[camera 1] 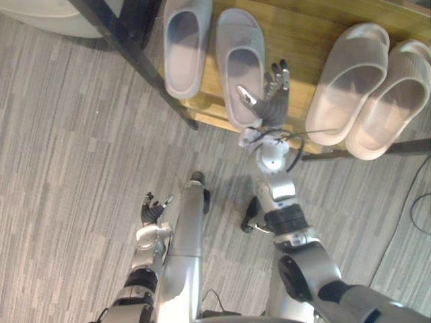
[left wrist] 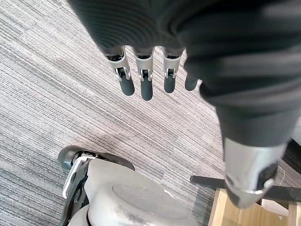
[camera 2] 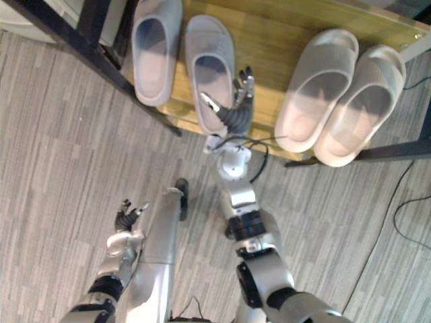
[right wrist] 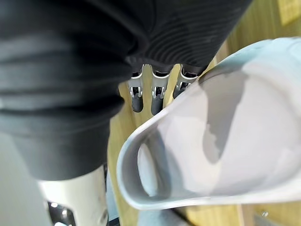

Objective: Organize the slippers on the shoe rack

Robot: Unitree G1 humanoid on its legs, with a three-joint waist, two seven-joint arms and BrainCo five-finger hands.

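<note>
I see right hand (camera 1: pixel 272 101) in upper part of frame, fingers straight, unclenched, alongside second grey slipper (camera 1: pixel 239 57), thumb over its heel end. Slipper lies on wooden rack shelf (camera 1: pixel 300 37), heel at front edge, beside first grey slipper (camera 1: pixel 185 44). Pale pair (camera 1: pixel 350 84) on shelf, upper right. Left hand (camera 1: pixel 153 210) lower left, fingers loose, above carpet (camera 1: pixel 67 134).

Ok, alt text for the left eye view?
The right hand sits at the heel of a grey slipper on the wooden shoe rack, fingers straight. A second grey slipper lies left, a pale pair right; the left hand hangs open over carpet.
</note>
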